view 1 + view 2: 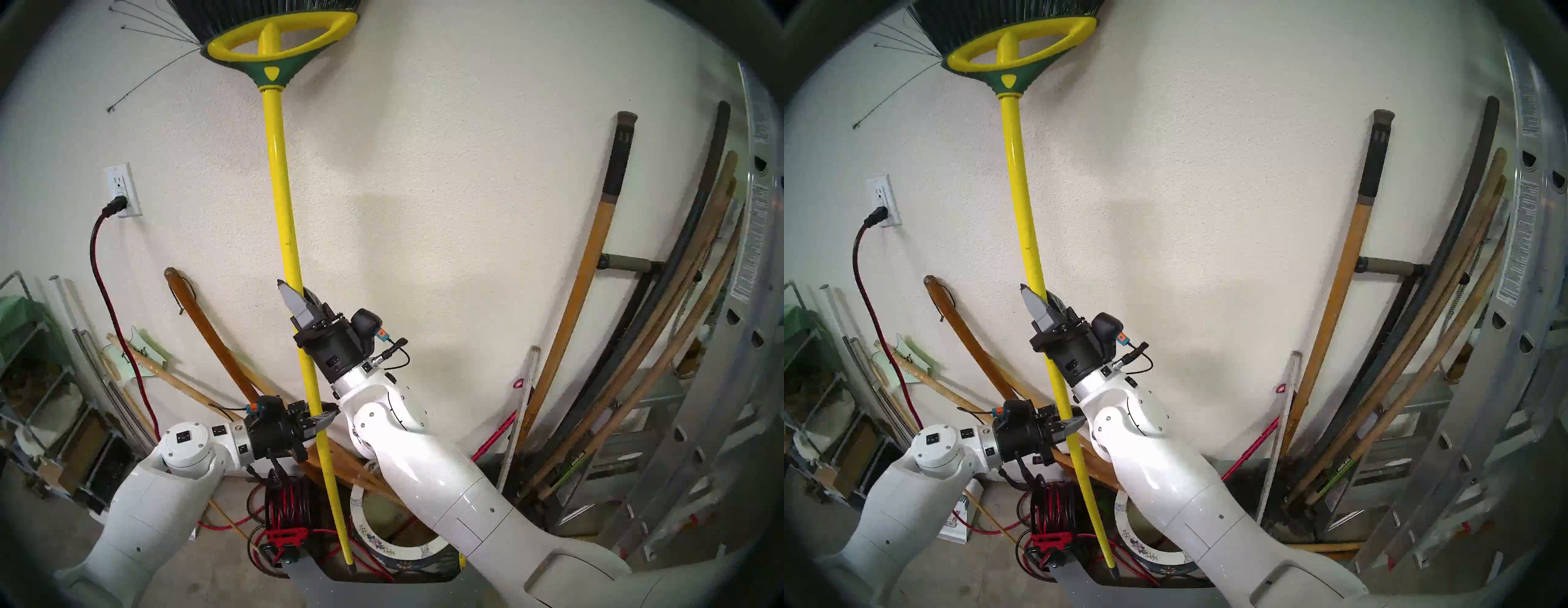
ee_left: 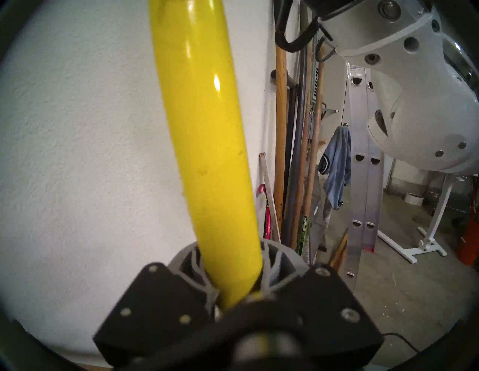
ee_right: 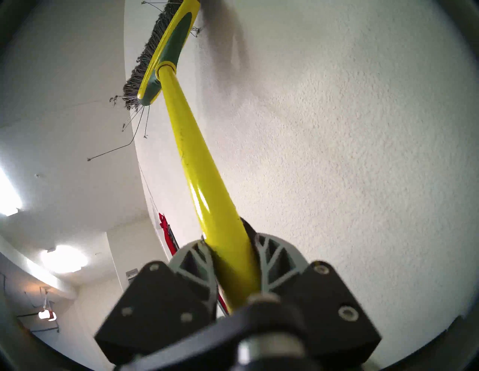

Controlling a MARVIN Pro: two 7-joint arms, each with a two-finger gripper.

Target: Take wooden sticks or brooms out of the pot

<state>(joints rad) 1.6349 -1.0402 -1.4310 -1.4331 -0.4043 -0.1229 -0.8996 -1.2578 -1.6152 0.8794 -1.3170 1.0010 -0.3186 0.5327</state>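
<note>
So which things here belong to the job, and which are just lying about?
Job: yellow-poled broom with black bristles; white flowered ceramic pot; left gripper; right gripper, both shut on the pole.
Lying about: brown wooden poles; red-and-black cord reel; aluminium ladder.

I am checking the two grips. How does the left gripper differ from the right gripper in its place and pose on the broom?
The left gripper holds the broom low on its yellow pole; the right gripper holds it higher up. The left gripper reaches in almost level from the side; the right gripper tilts upward along the pole. Both are shut on the same pole, bristles up.
</note>
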